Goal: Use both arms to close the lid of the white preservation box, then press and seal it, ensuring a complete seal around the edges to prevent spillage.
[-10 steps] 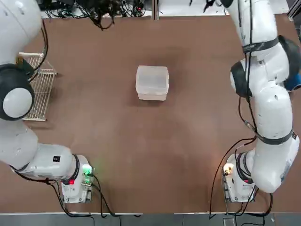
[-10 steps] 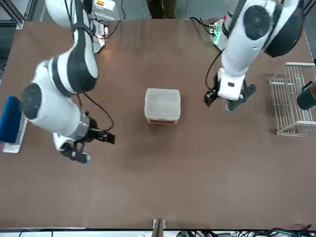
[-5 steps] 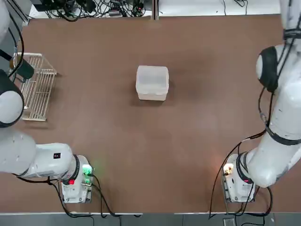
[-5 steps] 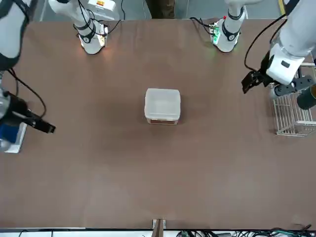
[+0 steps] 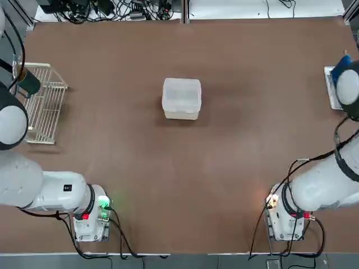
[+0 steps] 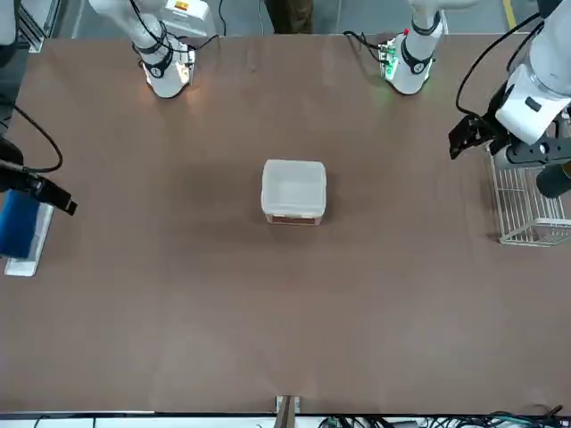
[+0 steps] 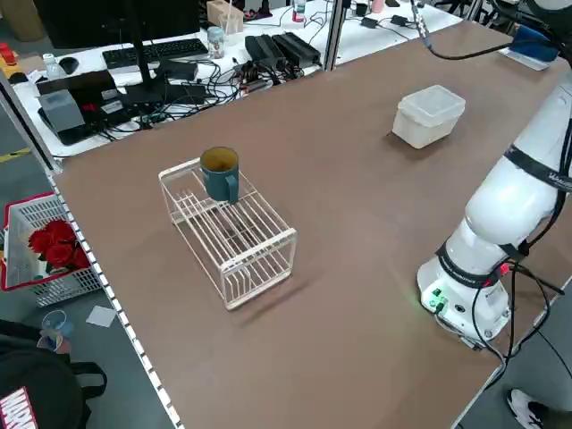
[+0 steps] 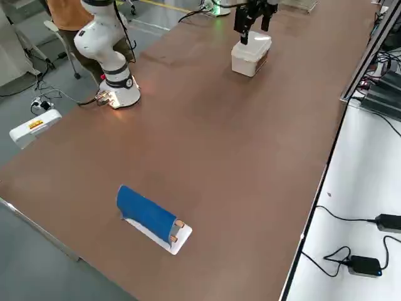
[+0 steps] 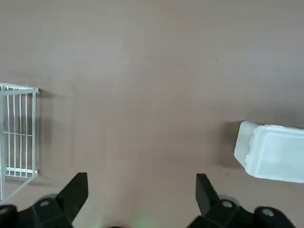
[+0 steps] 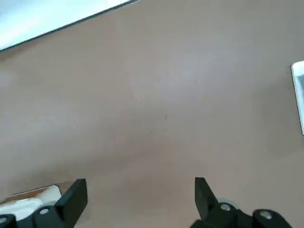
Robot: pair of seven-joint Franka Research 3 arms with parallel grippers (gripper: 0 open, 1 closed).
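The brown table is almost bare, and the white preservation box sits near its middle with the lid lying down on it (whether the edges are fully snapped I cannot tell). Both arms are high and well apart from it: left gripper and right gripper stand spread, holding nothing. I judge the pressing finished. No readable label shows on the box.

The right pincer is half cut off at the front view's edge; the box's edge seal is unreadable.
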